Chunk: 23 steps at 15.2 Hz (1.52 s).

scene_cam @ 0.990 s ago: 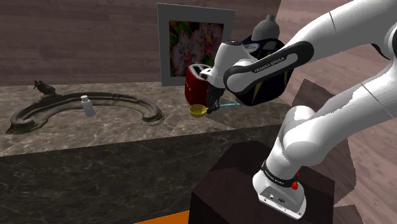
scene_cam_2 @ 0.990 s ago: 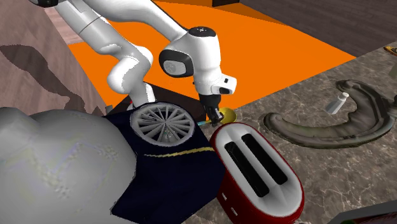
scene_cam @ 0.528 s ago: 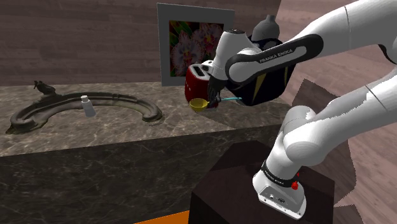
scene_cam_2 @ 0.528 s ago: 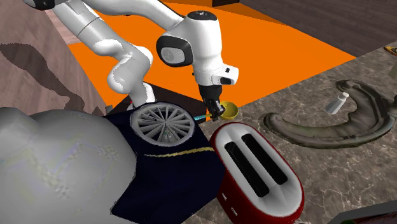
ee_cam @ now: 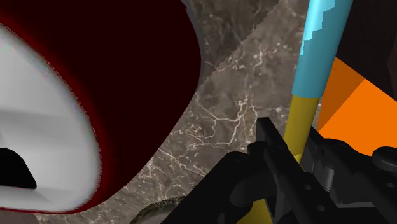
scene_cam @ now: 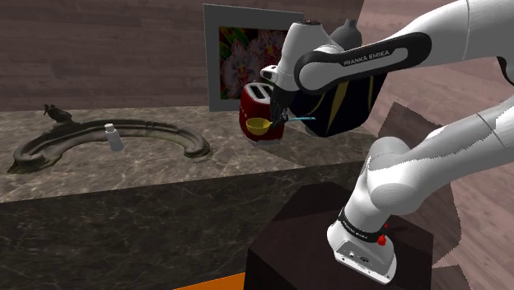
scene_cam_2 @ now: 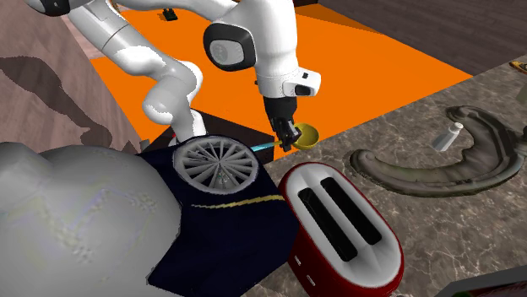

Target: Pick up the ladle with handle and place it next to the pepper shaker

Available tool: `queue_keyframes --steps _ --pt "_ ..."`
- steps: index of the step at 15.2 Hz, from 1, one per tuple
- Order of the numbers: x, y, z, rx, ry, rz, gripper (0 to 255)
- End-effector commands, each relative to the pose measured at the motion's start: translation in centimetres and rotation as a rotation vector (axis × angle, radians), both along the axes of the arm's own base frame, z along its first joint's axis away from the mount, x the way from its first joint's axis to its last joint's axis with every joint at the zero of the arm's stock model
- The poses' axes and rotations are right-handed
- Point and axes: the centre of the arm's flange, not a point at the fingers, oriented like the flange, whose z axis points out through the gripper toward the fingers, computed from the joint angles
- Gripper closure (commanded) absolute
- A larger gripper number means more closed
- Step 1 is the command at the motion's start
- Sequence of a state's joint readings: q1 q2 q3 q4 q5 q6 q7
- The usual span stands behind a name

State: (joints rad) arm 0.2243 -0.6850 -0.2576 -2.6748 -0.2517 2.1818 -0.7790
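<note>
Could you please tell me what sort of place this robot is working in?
Most likely a home kitchen: a dark marbled counter carries a red toaster and a small white shaker, and the pincer holds a yellow ladle with a blue handle.

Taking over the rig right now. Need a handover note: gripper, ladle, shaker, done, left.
Gripper: shut on the ladle, clasping its yellow shaft near the blue grip.
Ladle: in the air over the marbled counter, beside the red toaster.
Pepper shaker: standing on the counter inside the dark curved piece, well away from the ladle.
Done: pick.
Left: carry over, set down by the shaker, release.
</note>
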Motion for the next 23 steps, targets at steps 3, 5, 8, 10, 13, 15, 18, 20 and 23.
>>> queue_keyframes --steps 3,5,8,10,13,15,18,20,23 --pt "-0.1 0.0 2.2 0.000 0.000 0.000 255" --pt "-0.1 0.0 3.2 0.000 0.000 0.000 255" --pt "1.8 1.8 3.3 0.000 0.000 0.000 255" --pt "3.7 3.7 3.3 0.000 0.000 0.000 255" --pt "6.5 6.4 3.3 0.000 0.000 0.000 255" --pt "8.4 8.3 3.3 0.000 0.000 0.000 255" --pt "11.2 11.0 3.3 0.000 0.000 0.000 255" --pt "13.1 12.9 3.3 0.000 0.000 0.000 255" --pt "16.0 15.7 3.3 0.000 0.000 0.000 255"
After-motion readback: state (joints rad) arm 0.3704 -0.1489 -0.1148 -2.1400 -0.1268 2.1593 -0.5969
